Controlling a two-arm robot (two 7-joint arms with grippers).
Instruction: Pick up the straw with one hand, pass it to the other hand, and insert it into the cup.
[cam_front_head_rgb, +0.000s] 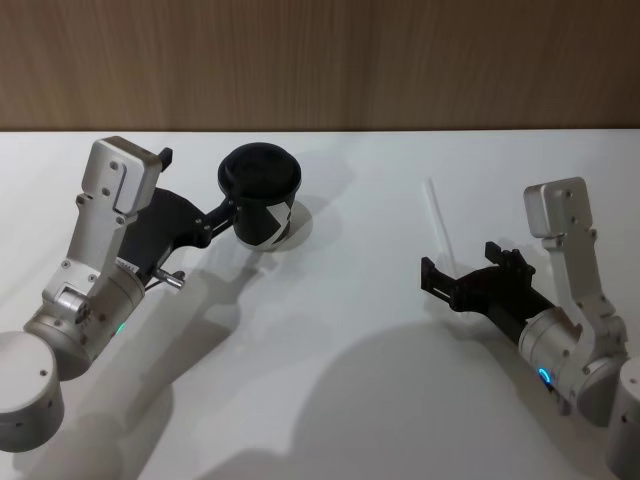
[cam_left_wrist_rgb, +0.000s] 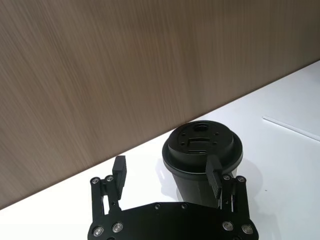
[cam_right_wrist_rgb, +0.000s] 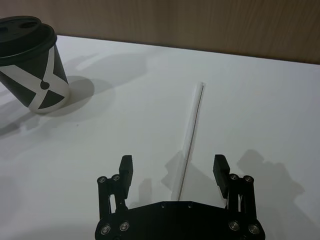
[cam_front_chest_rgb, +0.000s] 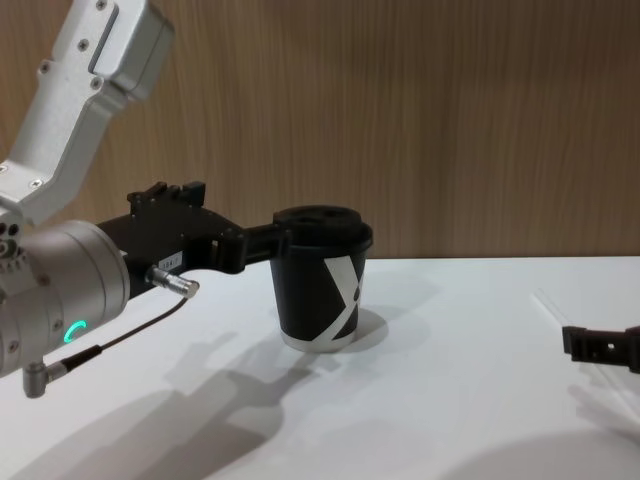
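Straddling the straw (cam_right_wrist_rgb: 192, 125), open right gripper (cam_right_wrist_rgb: 173, 162) hiding its near end; left gripper (cam_left_wrist_rgb: 167, 164) open beside the cup (cam_left_wrist_rgb: 202, 145).

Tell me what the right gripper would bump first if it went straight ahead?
The straw, most likely: it lies on the table straight ahead, its near end between the open jaws of the right gripper. The cup sits well aside. How high the jaws hang is unclear.

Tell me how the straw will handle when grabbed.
The straw is a thin, long tube, so probably very light and easily squashed by firm jaws. Round and lying flat on the smooth table, it may roll if the right gripper, open at its near end, nudges it sideways.
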